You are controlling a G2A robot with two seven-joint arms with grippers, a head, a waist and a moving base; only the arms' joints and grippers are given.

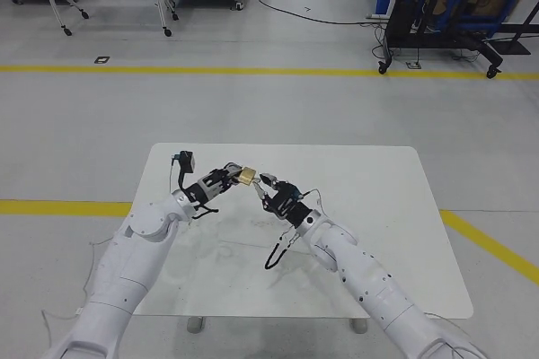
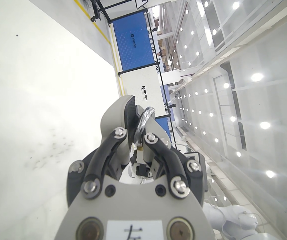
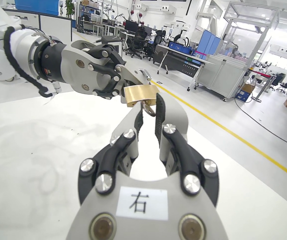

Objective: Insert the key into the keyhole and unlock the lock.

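Note:
A brass padlock [image 3: 141,95] with a steel shackle [image 2: 145,118] hangs in the air above the white table [image 1: 368,233], near its middle. My left gripper [image 1: 234,173] is shut on the padlock at the shackle end, with the lock body sticking out toward the right arm. A small key [image 3: 149,110] sticks out of the lock's underside. My right gripper [image 3: 148,112] stands open around the key head, one pad on each side. Whether the pads touch the key is unclear. In the top view the padlock [image 1: 245,176] sits between both grippers, the right gripper [image 1: 263,181] just beside it.
The table top carries faint grey smudges [image 3: 46,136] and nothing else near the arms. A black cable loop [image 1: 277,251] hangs from the right forearm. Floor with yellow lines [image 1: 251,70] surrounds the table, and workstations stand far behind.

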